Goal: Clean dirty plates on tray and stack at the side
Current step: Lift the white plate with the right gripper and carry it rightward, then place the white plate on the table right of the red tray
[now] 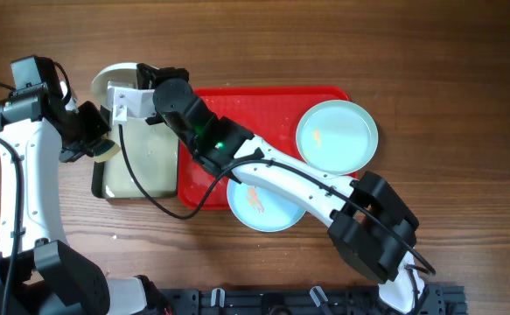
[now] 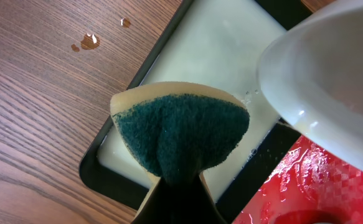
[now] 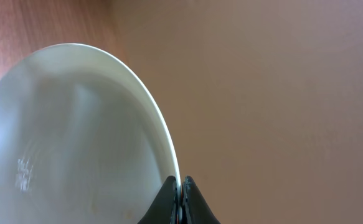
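Note:
My right gripper (image 1: 141, 80) is shut on the rim of the white plate (image 1: 113, 80) and holds it tilted on edge above the far end of the black-rimmed tray. In the right wrist view the jaws (image 3: 180, 186) pinch the plate's thin rim (image 3: 162, 137). My left gripper (image 1: 104, 147) is shut on a sponge (image 2: 181, 134) with its green scrub face forward, just left of the white plate (image 2: 330, 81) and apart from it. Two pale blue plates with orange smears lie on the red tray (image 1: 237, 109): one (image 1: 337, 134) at the right end, one (image 1: 268, 210) on the near rim.
The black-rimmed tray (image 1: 141, 166) with a pale wet inside sits left of the red tray, under the sponge. Water drops (image 2: 89, 42) lie on the wooden table beside it. My right arm crosses the red tray diagonally.

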{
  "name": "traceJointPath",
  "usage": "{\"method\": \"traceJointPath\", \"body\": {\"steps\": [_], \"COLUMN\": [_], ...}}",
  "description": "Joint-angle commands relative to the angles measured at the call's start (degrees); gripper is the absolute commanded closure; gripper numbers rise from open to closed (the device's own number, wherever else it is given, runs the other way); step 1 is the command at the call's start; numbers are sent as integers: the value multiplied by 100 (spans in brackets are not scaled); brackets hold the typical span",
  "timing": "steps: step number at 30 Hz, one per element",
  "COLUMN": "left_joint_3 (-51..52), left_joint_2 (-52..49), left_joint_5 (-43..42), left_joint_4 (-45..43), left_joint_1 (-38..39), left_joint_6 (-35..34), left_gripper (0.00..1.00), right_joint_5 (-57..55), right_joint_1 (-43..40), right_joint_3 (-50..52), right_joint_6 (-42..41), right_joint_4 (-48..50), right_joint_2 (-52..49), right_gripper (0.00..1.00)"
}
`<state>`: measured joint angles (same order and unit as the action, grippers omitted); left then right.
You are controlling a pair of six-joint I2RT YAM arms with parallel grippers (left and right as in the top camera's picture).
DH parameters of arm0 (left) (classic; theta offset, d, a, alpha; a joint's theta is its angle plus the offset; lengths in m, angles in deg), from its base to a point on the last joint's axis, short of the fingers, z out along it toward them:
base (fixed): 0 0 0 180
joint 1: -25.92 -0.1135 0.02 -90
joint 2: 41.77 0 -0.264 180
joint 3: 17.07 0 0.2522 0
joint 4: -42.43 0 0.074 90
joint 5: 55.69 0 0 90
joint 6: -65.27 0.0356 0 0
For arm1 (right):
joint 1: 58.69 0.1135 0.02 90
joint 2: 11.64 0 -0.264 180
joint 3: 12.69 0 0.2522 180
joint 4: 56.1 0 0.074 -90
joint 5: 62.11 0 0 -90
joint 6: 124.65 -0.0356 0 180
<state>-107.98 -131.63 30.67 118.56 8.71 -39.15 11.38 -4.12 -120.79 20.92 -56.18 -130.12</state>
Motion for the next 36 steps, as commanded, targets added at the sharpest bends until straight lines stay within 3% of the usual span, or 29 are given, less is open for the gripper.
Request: {"method": "traceJointPath", "body": {"steps": [1, 10, 15, 18, 27, 29, 36], "left_joint_3": [33, 33, 33, 33, 33, 33, 33], "left_joint_2": [125, 125, 125, 125, 125, 125, 125], "left_joint_5": [72, 72, 70, 70, 7, 4, -413], "left_joint_4": [-20, -20, -20, -22, -125, -162, -350], "left_joint_1": [22, 22, 22, 22, 22, 22, 22], "left_joint_6": [52, 52, 52, 52, 55, 55, 55], "left_gripper": [96, 96, 96, 96, 96, 96, 96], "right_joint_5": [103, 114, 116, 214, 2994, 3403, 4579], "right_joint_1": [-13, -17, -284, -575, -1685, -2085, -3534], "right_joint_3": [-120, -118, -118, -118, -118, -118, -118], "right_joint_6": [-160, -809, -3115, -5265, -7934, -8299, -8262], "right_joint_4": [79, 24, -83, -597, -1617, -1919, -3117], "right_joint_2": [168, 168, 168, 168, 192, 260, 332], "right_gripper": [96, 96, 96, 96, 96, 96, 96]}}
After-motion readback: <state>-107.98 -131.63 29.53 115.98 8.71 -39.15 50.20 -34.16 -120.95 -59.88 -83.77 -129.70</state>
